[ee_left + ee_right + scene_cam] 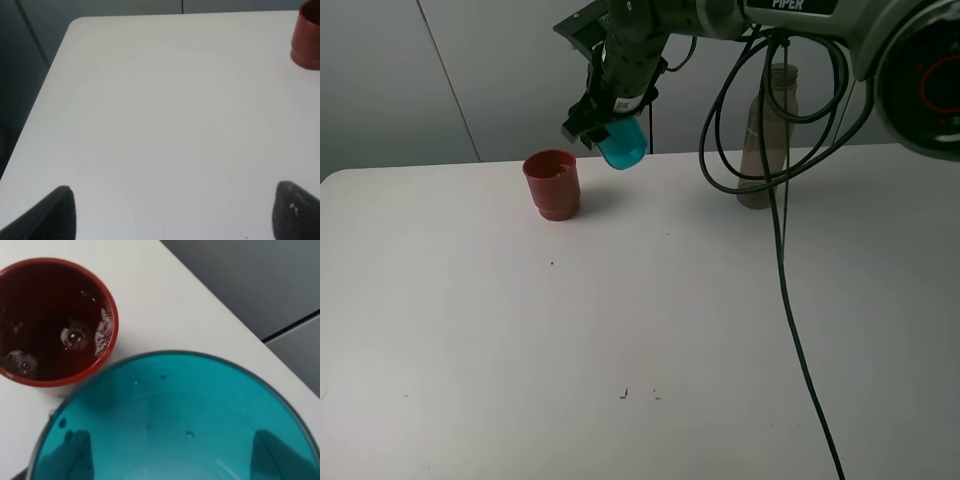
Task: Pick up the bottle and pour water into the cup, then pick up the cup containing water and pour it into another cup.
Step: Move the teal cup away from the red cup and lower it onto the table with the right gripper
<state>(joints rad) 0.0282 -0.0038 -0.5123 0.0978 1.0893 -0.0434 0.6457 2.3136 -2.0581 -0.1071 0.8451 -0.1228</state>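
- Gripping the translucent teal-blue plastic tumbler [623,143], the right gripper [588,128] is closed narrow on its wall and holds it tilted in the air, clear of the white table [620,330]
- the tumbler hangs just beside and above the short opaque red plastic cup [552,184], its mouth turned toward that cup
- the red cup stands upright near the far edge of the table, toward the far left corner; in the right wrist view it holds liquid with bubbles on the surface [75,336]
- in the same view the tumbler's inner wall [175,405] carries a few droplets; whether water is left inside I cannot tell
- the tall slim smoky grey-brown plastic bottle [767,140] stands upright near the far edge, toward the right, well apart from both cups and partly behind black cables [790,300]
- the left gripper [175,212] hangs above bare table near the left edge with its two dark fingertips [55,212] set wide apart, holding nothing; the red cup [306,37] shows well apart from it
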